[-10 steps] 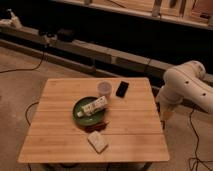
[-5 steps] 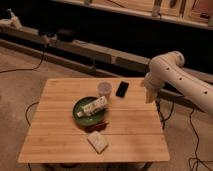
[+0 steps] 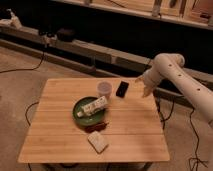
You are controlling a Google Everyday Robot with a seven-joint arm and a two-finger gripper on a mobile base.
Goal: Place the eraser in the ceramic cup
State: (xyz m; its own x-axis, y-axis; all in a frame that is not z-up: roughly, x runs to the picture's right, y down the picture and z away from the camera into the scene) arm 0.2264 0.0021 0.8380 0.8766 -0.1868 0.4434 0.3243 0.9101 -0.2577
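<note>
Swinging in from the right over the past second, the robot's white arm now reaches the far right edge of the bench point(image 3: 60, 145), while everything on the wood lies where it lay before. Its gripper point(image 3: 146, 91) hangs over that edge, near the eraser point(image 3: 122, 89) but not touching it. It carries nothing, and how far open it stands cannot be told from this view. The eraser, a flat black block, lies on the bench just right of the ceramic cup point(image 3: 104, 89), which stands upright and apparently empty beside the far rim of the green plate point(image 3: 79, 119). A white bottle-like thing point(image 3: 94, 106) lies on that plate, and a pale sponge-like block point(image 3: 98, 142) rests near the bench's front edge. The step in hand appears to be the approach, with the grasp not yet begun. The next move likely calls for bringing the gripper leftward over the eraser, lowering it squarely across the block's narrow width, closing, then lifting and carrying it the short way to the cup's mouth. With the cup so close, a careless descent could knock it. No brand, label or writing can be read anywhere in the scene.
</note>
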